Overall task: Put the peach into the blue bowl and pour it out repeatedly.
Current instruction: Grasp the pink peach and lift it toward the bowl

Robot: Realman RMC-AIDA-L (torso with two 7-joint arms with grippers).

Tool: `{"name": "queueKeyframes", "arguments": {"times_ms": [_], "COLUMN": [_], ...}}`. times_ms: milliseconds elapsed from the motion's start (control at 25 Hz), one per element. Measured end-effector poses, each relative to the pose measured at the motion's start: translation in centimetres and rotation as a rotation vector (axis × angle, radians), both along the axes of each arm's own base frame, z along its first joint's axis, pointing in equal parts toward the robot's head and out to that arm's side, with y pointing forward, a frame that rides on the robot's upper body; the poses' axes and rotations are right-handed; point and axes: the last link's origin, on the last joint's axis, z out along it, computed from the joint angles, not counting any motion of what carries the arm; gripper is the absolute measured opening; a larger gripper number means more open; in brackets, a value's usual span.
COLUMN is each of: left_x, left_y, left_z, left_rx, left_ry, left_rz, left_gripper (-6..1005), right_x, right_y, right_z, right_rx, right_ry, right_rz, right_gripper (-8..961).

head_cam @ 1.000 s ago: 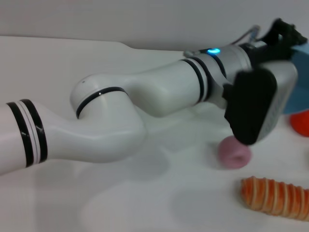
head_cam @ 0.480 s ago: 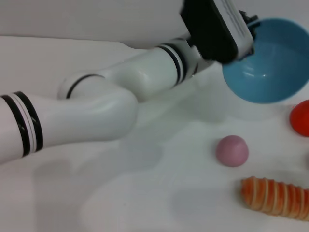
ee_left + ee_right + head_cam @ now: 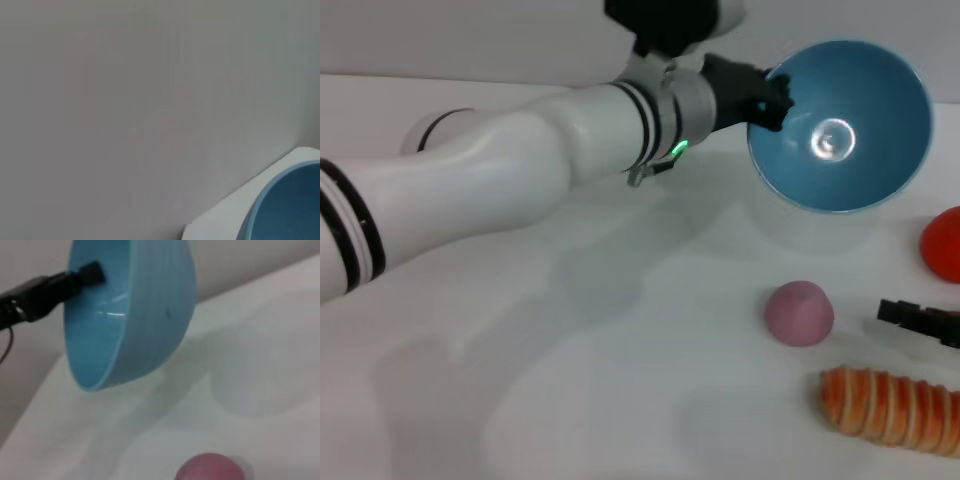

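- The left arm is showing a glossy white shell built of thick, rounded segments.
- Paired black rings are circling it near the picture's left edge, and more black bands are wrapping the forearm beside a grey metal collar.
- A small green light is glowing under that collar.
- The left pincer is matte black, blocky and angular, below a black wrist housing.
- The right pincer is showing only dark, stepped black fingertips at the head view's right edge.

Setting: bare robot test bench, lab-type
Plain white tabletop against a blank grey wall; only loose props on it: pink peach, striped orange roll, red round object at right, blue bowl held tilted above far side
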Motion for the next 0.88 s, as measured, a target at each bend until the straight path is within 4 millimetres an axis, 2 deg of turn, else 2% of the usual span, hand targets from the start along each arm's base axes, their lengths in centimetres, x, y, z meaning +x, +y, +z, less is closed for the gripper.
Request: {"name": "queueKeyframes", "arguments": {"times_ms": [240,480,640,880], "left_x": [-1.8,-2.1,-2.3,-2.4], "left_y": [-0.8,-1.3,-1.4,-1.3], "left_z": [-0.3,-0.7,-0.6,-0.6], "left_rx": [-0.013,-0.015,-0.010,-0.007], "left_ry": [-0.046,-0.035,-0.038,-0.039], "left_rz": [0.083,0.074,0.080,0.081], "left_gripper": [0,-1,-2,-2], "right_x": [-1.5,-3.1,-3.6,-3.8], "right_y": [2.0,4.1,4.6,4.4], "right_z": [-1.3,-4.2,-6.0,-6.6], "right_rx": [-0.063,-0.115,-0.149,-0.176], "right_ry": [-0.060,-0.132,-0.171,-0.209], "right_rz": [0.050,0.081,0.084,0.129], "right_gripper": [392,378,368,354]}}
